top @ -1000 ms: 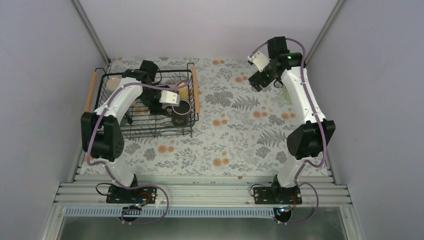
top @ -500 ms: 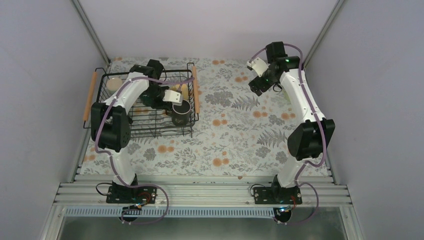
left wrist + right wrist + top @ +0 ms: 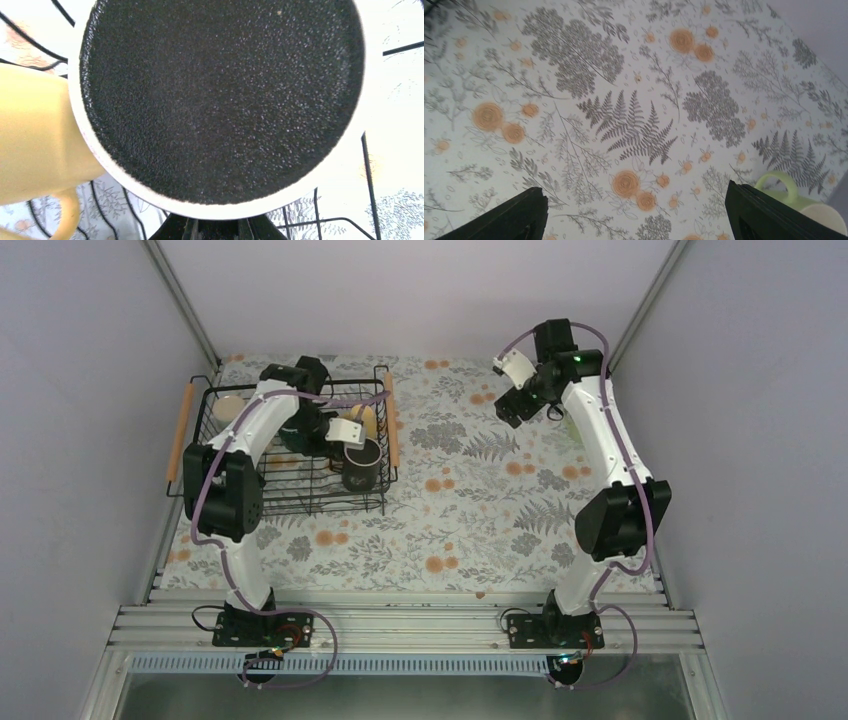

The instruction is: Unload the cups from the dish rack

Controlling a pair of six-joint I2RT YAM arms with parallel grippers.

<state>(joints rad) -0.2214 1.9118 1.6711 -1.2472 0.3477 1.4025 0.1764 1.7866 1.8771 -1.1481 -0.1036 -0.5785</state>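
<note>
The black wire dish rack [image 3: 310,502] stands at the far left of the table. A black cup [image 3: 362,466] sits in its right end. My left gripper [image 3: 345,436] reaches down onto that cup's handle. In the left wrist view the cup's dark inside [image 3: 220,95] fills the picture, and my left gripper [image 3: 217,231] is shut on the cup's handle. A yellow cup [image 3: 35,135] leans against the black one, and in the top view the yellow cup [image 3: 368,420] lies just behind it. My right gripper [image 3: 634,210] hangs open over the bare cloth. A pale green cup [image 3: 804,200] stands to its right.
A cream cup [image 3: 228,407] sits in the rack's far left corner. The rack has wooden handles [image 3: 179,425] on both short sides. My left arm hides a dark cup in the rack's middle. The flowered cloth [image 3: 470,510] covers the table, with grey walls close on both sides.
My left gripper has shut on the black cup's handle. The right wrist has turned a little.
</note>
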